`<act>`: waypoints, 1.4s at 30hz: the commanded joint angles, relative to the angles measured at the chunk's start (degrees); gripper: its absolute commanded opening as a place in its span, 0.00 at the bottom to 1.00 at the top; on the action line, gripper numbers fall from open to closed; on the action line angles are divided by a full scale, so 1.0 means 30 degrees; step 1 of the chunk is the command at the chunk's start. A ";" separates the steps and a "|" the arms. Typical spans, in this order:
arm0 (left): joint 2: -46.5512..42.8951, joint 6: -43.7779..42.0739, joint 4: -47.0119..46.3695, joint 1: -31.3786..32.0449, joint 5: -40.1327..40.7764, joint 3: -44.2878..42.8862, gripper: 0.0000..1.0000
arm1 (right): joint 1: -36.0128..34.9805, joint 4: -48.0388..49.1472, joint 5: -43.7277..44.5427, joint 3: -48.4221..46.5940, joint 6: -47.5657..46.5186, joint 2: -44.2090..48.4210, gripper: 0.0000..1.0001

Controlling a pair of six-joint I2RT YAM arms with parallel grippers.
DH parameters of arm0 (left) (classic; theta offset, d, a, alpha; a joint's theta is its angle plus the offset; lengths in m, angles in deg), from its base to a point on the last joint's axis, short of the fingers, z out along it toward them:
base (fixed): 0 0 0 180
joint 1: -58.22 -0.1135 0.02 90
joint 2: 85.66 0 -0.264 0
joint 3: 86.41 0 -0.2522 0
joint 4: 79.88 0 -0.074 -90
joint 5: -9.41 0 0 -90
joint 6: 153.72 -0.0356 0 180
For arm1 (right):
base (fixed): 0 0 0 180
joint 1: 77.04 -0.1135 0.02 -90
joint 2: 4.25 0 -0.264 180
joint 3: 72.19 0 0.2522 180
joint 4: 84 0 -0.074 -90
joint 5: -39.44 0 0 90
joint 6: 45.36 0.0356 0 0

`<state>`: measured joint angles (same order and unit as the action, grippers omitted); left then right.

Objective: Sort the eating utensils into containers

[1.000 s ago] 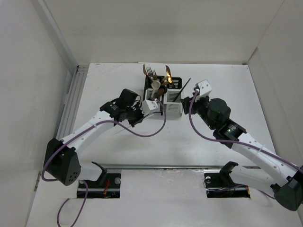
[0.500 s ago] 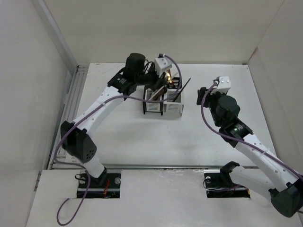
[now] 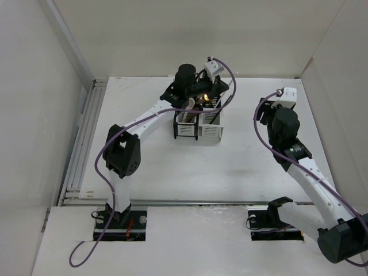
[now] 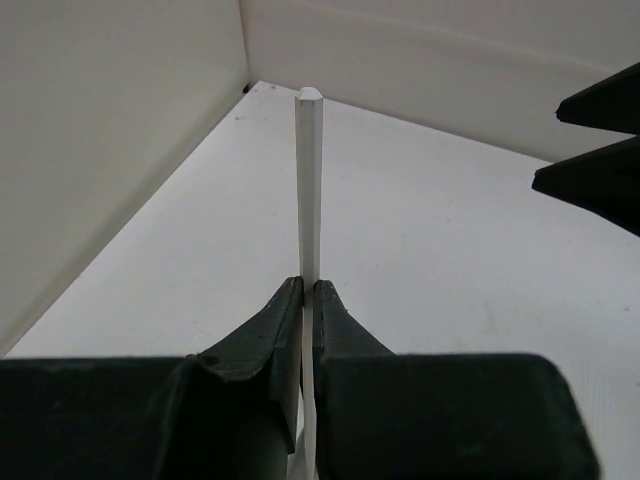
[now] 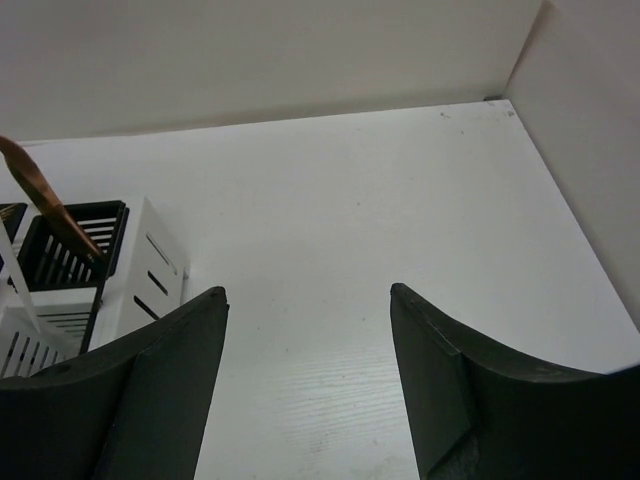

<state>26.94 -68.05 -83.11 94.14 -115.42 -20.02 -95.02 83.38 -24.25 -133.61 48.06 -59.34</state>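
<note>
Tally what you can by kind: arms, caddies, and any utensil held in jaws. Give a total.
Arms: 2, left arm and right arm
Caddies: 2, left caddy and right caddy
Held utensils: 1, a white chopstick in the left gripper jaws
Total: 5
Caddy contents: too hidden to count.

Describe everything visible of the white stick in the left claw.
The white stick is slim, straight and flat-sided with a rounded tip, matt like plastic; likely a chopstick. The left claw is shut on it, black fingers pressing both flanks. It juts forward past the fingertips, the white table behind it, touching nothing else in the wrist view. Its rear end runs back between the fingers, out of frame.
</note>
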 commanded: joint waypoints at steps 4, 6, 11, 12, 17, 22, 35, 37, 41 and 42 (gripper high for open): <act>-0.0354 0.1007 -0.3945 0.0448 0.0738 0.0816 0.00 | 0.0573 -0.0176 -0.0770 -0.0403 -0.0874 0.0492 0.71; -0.0354 0.1007 -0.4527 0.0448 0.1119 0.1640 0.00 | 0.0573 -0.0177 -0.0770 -0.0403 -0.0877 0.0695 0.71; -0.1173 0.0831 -0.5966 0.0272 0.1705 0.5005 0.00 | 0.0778 -0.0529 -0.0770 -0.0227 -0.1052 0.1223 0.71; -0.1175 0.0657 -0.5966 0.0272 0.1707 0.5274 0.00 | 0.0778 -0.0732 -0.0770 -0.0053 -0.1052 0.1225 0.71; -0.1700 0.0655 -0.5966 0.0098 0.1883 0.6419 0.00 | 0.0953 -0.0910 -0.0770 -0.0051 -0.1052 0.1664 0.71; -0.2053 0.0479 -0.5966 -0.0079 0.1883 0.6859 0.00 | 0.0953 -0.1086 -0.0770 -0.0051 -0.1052 0.2045 0.71; -0.2229 0.0304 -0.6142 -0.0079 0.2235 0.7825 0.00 | 0.0953 -0.1672 -0.0770 -0.0051 -0.1052 0.2397 0.71; -0.2229 0.0304 -0.6142 -0.0079 0.2235 0.7825 0.13 | 0.0953 -0.1672 -0.0770 -0.0051 -0.1052 0.2397 0.73; -0.2405 0.0478 -0.5881 -0.0255 0.2030 0.7825 0.79 | 0.0953 -0.1847 -0.0770 -0.0227 -0.1052 0.2018 0.76; -0.2579 0.0653 -0.5704 -0.0429 0.2320 0.7593 0.83 | 0.0953 -0.1847 -0.0770 -0.0430 -0.1052 0.2016 0.77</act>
<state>23.24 -66.81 -98.76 93.71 -108.67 3.32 -92.44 77.68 -26.61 -133.37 45.46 -53.15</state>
